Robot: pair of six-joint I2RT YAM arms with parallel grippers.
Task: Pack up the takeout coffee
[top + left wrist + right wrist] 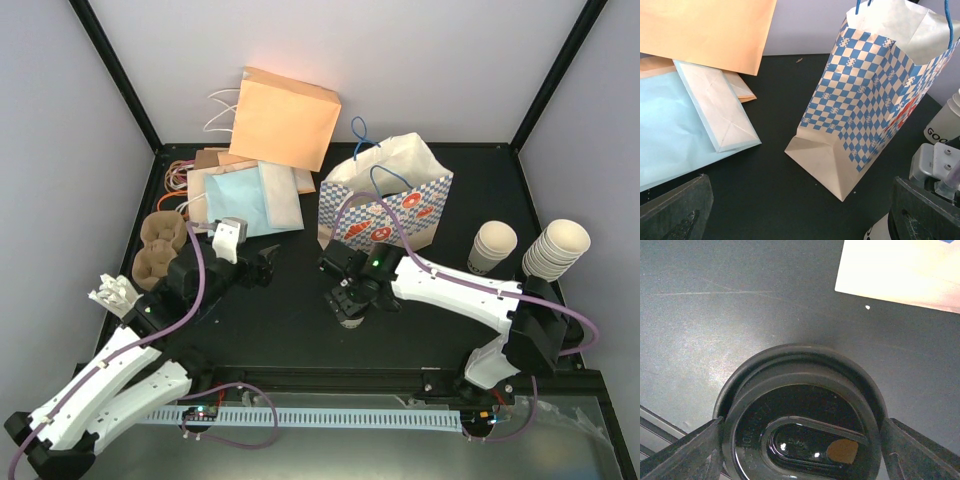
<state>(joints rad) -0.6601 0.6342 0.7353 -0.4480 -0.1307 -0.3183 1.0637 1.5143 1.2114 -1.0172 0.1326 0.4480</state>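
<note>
The takeout coffee (805, 410) stands upright on the black table (290, 320), just in front of the blue-checked paper bag (385, 205) on the side toward the arm bases. It is near the bag but not touching it; the right wrist view shows a strip of bare table between them. A black lid (800, 385) with a sip slot covers the cup.

The right gripper (348, 300) hangs straight over the cup, its jaws set wide with one finger on either side of the lid. The fingers (685, 455) sit right at the lid's edge — whether they press on the cup or only flank it cannot be told.

The left gripper (262, 266) hovers to the left of the checked bag, facing it, with its jaws spread wide and nothing between them.

The bag itself stands on its base with its mouth open upward and its blue cord handles up.

Left of the bag and behind it lies a pile of flat paper bags — an orange paper bag (285, 118) leaning on the back wall and a pale blue bag (235, 200) among them. Farther left are brown pulp cup carriers (160, 245). To the right of the checked bag stand two stacks of paper cups (555, 248).
</note>
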